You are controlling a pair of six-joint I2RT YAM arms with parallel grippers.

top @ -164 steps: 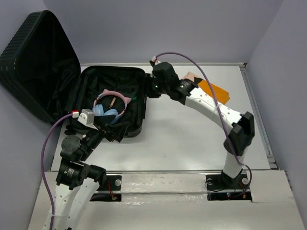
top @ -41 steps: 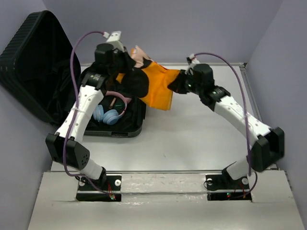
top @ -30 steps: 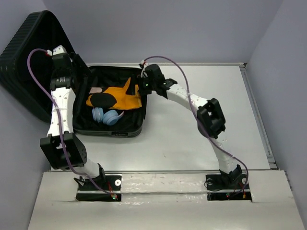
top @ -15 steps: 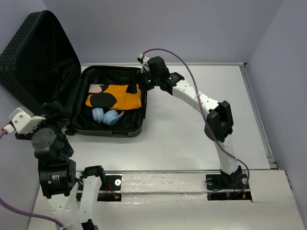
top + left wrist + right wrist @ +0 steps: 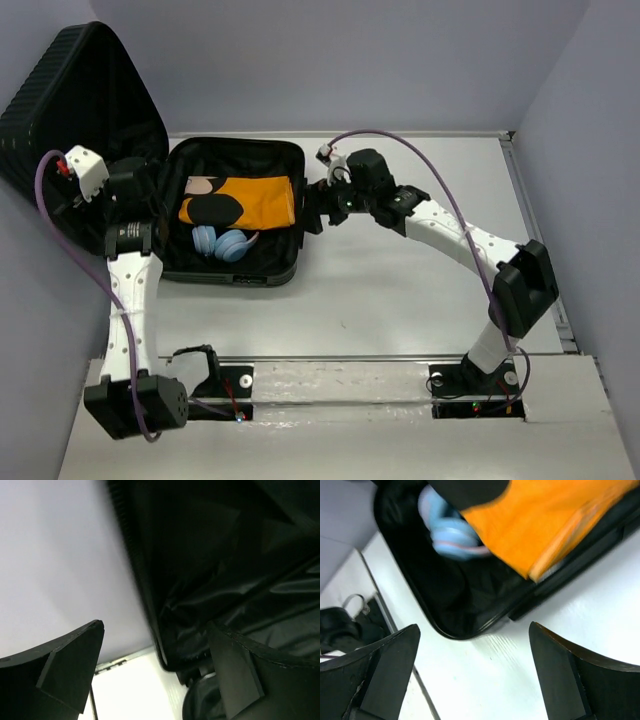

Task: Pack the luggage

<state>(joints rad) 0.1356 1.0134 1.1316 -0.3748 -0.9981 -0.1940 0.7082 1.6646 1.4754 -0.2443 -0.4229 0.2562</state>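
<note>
The black ribbed luggage (image 5: 228,268) lies open at the left of the table, its lid (image 5: 75,105) raised against the left wall. Inside lie an orange and black garment (image 5: 255,200) and blue headphones (image 5: 224,242). My left gripper (image 5: 145,192) is open and empty by the hinge, next to the lid; its wrist view shows the lid's edge and black lining (image 5: 220,580) between the spread fingers (image 5: 67,662). My right gripper (image 5: 318,207) is open and empty just outside the case's right rim (image 5: 470,630); its wrist view shows the garment (image 5: 545,525) and headphones (image 5: 447,530).
The white table (image 5: 400,280) stretches right of the case, bounded by a raised edge (image 5: 525,215) on the right. Lilac walls stand behind and at both sides. The lid leans close to the left wall.
The left arm has moved left from over the case to the case's hinge beside the lid. The right gripper has drawn back right and nearer along the case's right rim. The garment lies still.
</note>
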